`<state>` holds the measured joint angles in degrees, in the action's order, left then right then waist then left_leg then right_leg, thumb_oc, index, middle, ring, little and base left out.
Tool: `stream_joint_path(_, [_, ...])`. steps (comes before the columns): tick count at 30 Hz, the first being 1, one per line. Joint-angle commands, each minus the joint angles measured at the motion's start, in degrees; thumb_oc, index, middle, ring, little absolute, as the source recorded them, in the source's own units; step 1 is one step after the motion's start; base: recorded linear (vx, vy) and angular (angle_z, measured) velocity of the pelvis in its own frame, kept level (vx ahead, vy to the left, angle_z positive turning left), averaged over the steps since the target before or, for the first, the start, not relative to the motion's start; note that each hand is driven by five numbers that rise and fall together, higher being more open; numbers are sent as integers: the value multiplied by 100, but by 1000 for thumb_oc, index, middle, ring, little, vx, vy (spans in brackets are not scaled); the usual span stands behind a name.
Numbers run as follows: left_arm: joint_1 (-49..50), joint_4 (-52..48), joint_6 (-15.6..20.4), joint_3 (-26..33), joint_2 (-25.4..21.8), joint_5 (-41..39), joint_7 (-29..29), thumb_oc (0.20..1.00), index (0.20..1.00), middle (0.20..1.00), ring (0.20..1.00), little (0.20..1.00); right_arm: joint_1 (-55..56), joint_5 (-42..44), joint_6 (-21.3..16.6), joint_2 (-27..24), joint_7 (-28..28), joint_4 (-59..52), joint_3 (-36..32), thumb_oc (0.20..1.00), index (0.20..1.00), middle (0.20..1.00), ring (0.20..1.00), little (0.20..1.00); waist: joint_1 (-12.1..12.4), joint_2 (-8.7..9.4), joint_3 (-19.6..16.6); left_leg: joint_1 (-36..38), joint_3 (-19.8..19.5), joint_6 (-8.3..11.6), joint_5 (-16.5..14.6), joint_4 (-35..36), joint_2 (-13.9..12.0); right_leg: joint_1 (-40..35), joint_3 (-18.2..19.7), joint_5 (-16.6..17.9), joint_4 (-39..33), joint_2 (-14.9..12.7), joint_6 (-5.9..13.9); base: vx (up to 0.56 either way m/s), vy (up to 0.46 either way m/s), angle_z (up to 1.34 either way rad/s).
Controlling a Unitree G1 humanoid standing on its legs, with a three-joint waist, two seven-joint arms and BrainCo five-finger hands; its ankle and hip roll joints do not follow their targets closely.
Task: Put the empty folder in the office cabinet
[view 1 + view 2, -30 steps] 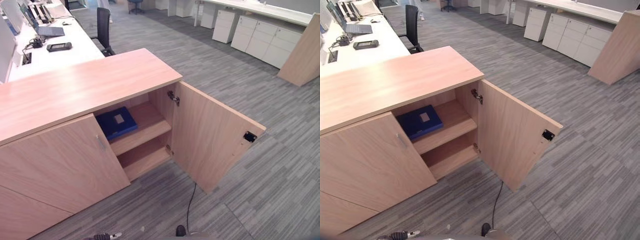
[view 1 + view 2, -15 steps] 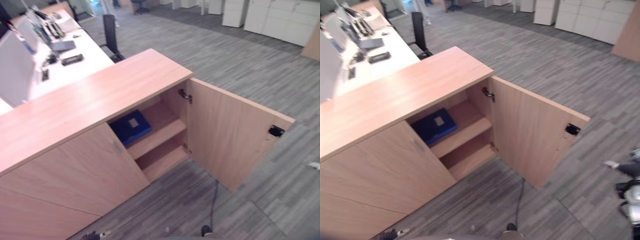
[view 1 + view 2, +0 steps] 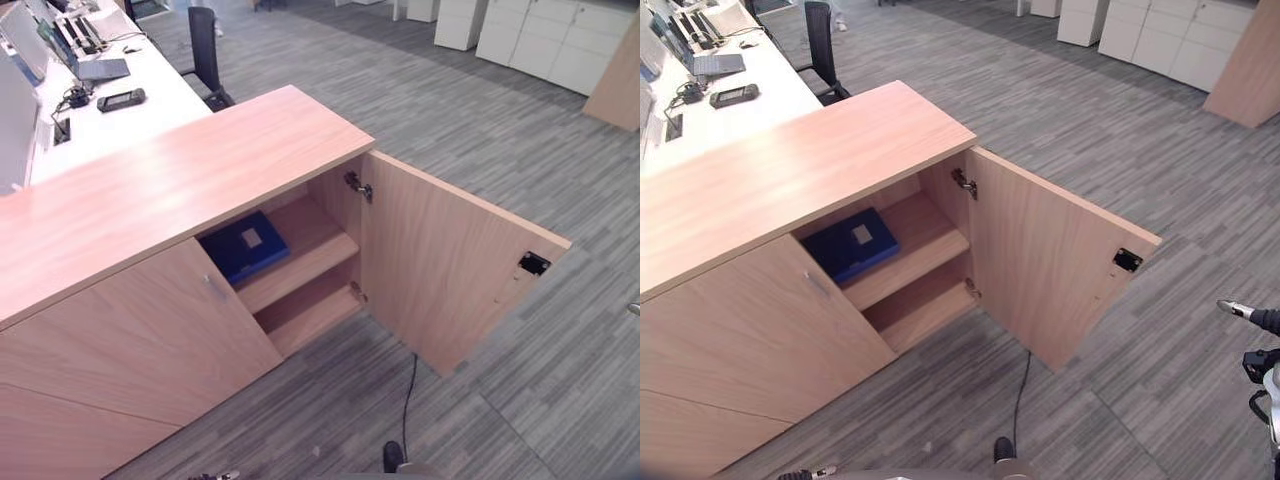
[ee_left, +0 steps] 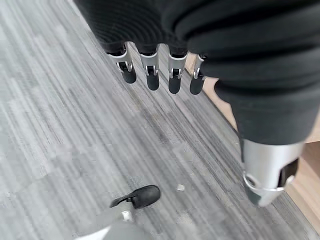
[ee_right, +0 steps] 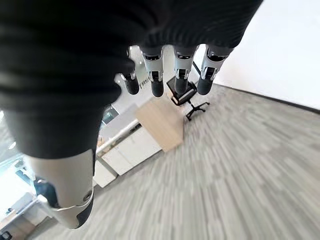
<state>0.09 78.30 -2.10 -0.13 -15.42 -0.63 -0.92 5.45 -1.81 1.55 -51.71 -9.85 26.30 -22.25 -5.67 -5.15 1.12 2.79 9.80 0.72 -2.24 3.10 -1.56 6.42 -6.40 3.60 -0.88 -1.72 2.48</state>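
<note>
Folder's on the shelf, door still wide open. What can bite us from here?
1. The open cabinet door juts out over the carpet toward the right hand; an arm swing or a step may strike its edge.
2. The blue folder lies near the upper shelf's front; if it overhangs, shutting the door may catch it.
3. Both hands are open and empty, the left hand hanging low; closing the door needs a fresh reach.

Camera view swung back since half a second ago, cabinet (image 3: 790, 180) itself unmoved, right hand (image 3: 1252, 317) showing slightly higher beside the open door (image 3: 1050, 255) than before, farther toward the view's edge, fingers straight and empty, left hand (image 4: 165, 75) open over the carpet
</note>
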Motion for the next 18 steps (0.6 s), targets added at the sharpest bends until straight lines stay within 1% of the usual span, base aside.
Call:
stream_joint_path(1, [-27, 289, 49, 84, -189, 248, 46, 1000, 1000, 1000, 1000, 1000, 12, -62, -285, 156, 39, -433, 87, 1000, 1000, 1000, 1000, 1000, 85, 661, -257, -88, -51, -21, -197, 190, 228, -127, -70, 82, -412, -189, 598, -2, -3, -4])
stream_joint_path(4, [9, 313, 65, 83, -202, 268, 42, 1000, 1000, 1000, 1000, 1000, -61, 28, -319, 181, 152, -480, 245, 1000, 1000, 1000, 1000, 1000, 114, 679, -268, -83, -44, -15, -191, 190, 223, -122, -89, 87, -412, -195, 600, -3, -1, -5])
stream_joint_path(8, [8, 391, 86, 62, -242, 274, 61, 1000, 1000, 1000, 1000, 1000, -269, 158, -313, 224, 251, -263, 557, 1000, 1000, 1000, 1000, 1000, 149, 722, -278, -81, -44, -6, -182, 190, 227, -139, -93, 84, -412, -197, 592, 0, 0, 0])
stream_joint_path(13, [6, 488, 82, 37, -318, 292, 47, 1000, 1000, 1000, 1000, 1000, -555, 330, -315, 168, 470, 46, 1023, 1000, 1000, 1000, 1000, 1000, 185, 767, -281, -63, -33, 15, -178, 190, 223, -153, -98, 87, -412, -199, 590, 0, 0, 0])
stream_joint_path(18, [-33, 532, 93, 3, -351, 334, 50, 1000, 1000, 1000, 1000, 1000, -788, 476, -364, 126, 633, 55, 1381, 1000, 1000, 1000, 1000, 1000, 182, 803, -297, -41, -19, 31, -175, 190, 219, -183, -103, 85, -412, -188, 584, 0, 0, 0])
